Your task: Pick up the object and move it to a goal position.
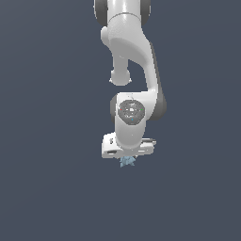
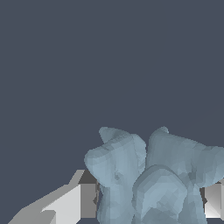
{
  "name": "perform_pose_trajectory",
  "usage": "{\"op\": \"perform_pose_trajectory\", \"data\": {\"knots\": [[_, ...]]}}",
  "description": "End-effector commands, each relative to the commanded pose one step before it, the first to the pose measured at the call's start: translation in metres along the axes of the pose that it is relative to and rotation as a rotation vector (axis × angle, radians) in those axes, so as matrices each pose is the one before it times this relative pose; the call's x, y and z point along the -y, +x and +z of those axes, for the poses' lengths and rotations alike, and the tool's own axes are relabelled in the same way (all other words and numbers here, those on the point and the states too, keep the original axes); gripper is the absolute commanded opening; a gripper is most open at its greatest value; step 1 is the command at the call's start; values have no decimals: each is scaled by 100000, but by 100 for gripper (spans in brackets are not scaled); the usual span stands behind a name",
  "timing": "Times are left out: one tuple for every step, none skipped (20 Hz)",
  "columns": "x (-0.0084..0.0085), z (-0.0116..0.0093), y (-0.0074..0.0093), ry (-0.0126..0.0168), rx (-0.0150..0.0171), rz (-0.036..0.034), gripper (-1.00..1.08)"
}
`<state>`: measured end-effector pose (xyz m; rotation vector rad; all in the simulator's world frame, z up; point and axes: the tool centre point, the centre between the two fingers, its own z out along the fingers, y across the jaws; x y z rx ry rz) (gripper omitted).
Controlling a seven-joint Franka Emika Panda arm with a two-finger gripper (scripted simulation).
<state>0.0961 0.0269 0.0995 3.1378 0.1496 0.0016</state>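
Note:
The object (image 1: 127, 161) is a tiny pale blue-grey spiky lump that pokes out just below the white hand of my arm in the exterior view. In the wrist view the object (image 2: 153, 179) looms large as lumpy lobes sitting between my two fingers (image 2: 81, 200). One finger presses against each side of it. My gripper (image 2: 148, 202) is shut on it. In the exterior view the gripper (image 1: 127, 157) itself is mostly hidden behind the hand, and the fingertips do not show.
A plain dark grey-blue surface (image 1: 47, 188) fills the whole background in both views. The white arm (image 1: 136, 52) comes down from the top middle of the exterior view. No other objects or markers show.

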Motion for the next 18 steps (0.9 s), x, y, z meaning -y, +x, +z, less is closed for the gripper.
{"op": "perform_pose_trajectory", "data": {"knots": [[-632, -992, 1075, 46, 75, -68, -100], [-217, -331, 363, 0, 0, 0, -100], [-197, -301, 333, 0, 0, 0, -100], [-178, -272, 303, 0, 0, 0, -100], [-161, -245, 276, 0, 0, 0, -100], [-144, -219, 250, 0, 0, 0, -100], [-129, -195, 226, 0, 0, 0, -100], [-114, -173, 202, 0, 0, 0, -100], [-100, -152, 180, 0, 0, 0, -100], [-87, -132, 159, 0, 0, 0, -100], [-75, -114, 138, 0, 0, 0, -100], [-64, -97, 118, 0, 0, 0, -100], [-53, -80, 99, 0, 0, 0, -100], [-43, -64, 80, 0, 0, 0, -100], [-33, -49, 62, 0, 0, 0, -100], [-23, -35, 44, 0, 0, 0, -100], [-14, -21, 26, 0, 0, 0, -100], [-5, -7, 9, 0, 0, 0, -100]]}}
